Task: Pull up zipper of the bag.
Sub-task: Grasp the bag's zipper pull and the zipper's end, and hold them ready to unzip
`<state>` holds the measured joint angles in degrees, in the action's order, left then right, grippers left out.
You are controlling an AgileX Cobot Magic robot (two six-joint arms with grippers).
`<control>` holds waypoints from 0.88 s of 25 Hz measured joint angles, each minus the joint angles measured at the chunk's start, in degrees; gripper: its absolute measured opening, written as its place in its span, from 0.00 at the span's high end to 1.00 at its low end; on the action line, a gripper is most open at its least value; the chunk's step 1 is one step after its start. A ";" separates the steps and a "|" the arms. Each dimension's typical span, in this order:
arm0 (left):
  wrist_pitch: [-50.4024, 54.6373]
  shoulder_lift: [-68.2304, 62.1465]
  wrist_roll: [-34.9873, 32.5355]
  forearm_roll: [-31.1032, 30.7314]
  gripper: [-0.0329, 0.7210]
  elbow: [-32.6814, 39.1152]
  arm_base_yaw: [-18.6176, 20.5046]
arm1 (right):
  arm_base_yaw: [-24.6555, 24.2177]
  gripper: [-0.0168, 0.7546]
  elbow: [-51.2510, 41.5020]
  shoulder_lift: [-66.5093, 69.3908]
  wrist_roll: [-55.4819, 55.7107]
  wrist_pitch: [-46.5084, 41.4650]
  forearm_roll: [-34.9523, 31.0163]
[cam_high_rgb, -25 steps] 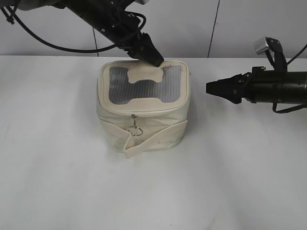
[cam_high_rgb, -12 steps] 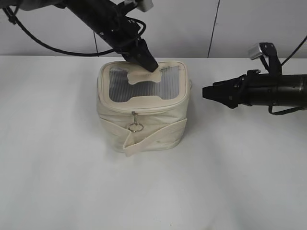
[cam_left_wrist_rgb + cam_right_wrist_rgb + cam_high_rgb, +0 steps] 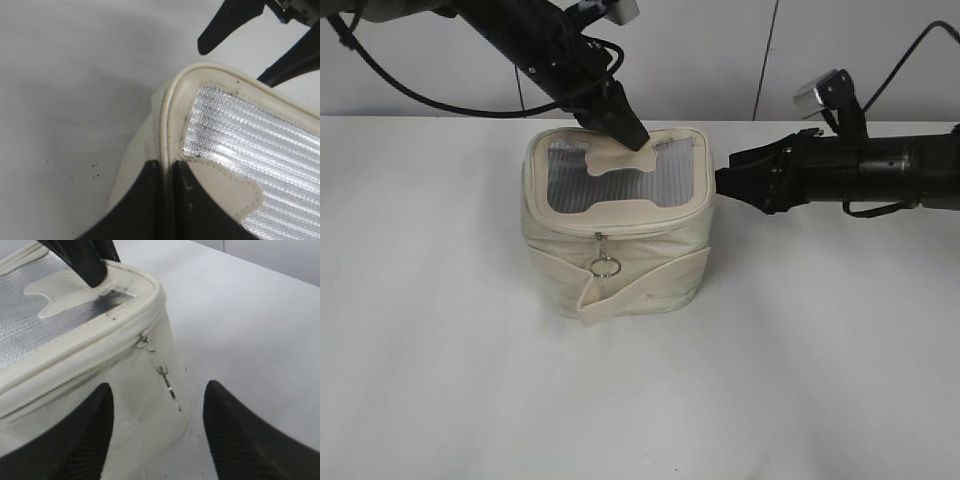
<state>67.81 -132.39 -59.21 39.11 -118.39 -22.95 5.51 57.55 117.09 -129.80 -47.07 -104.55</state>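
Your right hand [image 3: 725, 183] has just slid in from the side and now sits just beside the bag's [image 3: 620, 270] right wall, where half a second back it was well apart. Its fingers [image 3: 90, 435] are spread wide, and the wrist view shows a small silver pull [image 3: 162, 372] dangling from the zipper [image 3: 85, 367] right between them. That puts you lined up for a grasp, by my read, but nothing is pinched yet.

Your left hand [image 3: 632, 135] has barely shifted: it presses on the rear rim of the lid, fingers [image 3: 150, 200] nearly together, straddling the cream piping. Whether it truly clamps that edge, I cannot tell for sure; it looks like a brace.

The bag stands upright at the middle of the counter [image 3: 440, 350], boxy and cream, its grey see-through top carrying a bone-shaped patch [image 3: 615, 160]. A flat strap [image 3: 640, 290] crosses the front, and a second ring pull [image 3: 604, 265] hangs at the front centre. The track along the lid looks mostly closed there.
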 joint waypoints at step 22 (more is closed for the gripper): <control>-0.24 0.00 0.05 0.15 0.89 0.00 0.00 | 4.45 0.76 8.37 6.30 -0.13 5.38 -0.13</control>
<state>67.56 -132.39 -59.15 39.26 -118.39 -22.95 9.97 65.92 123.39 -129.92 -41.69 -104.68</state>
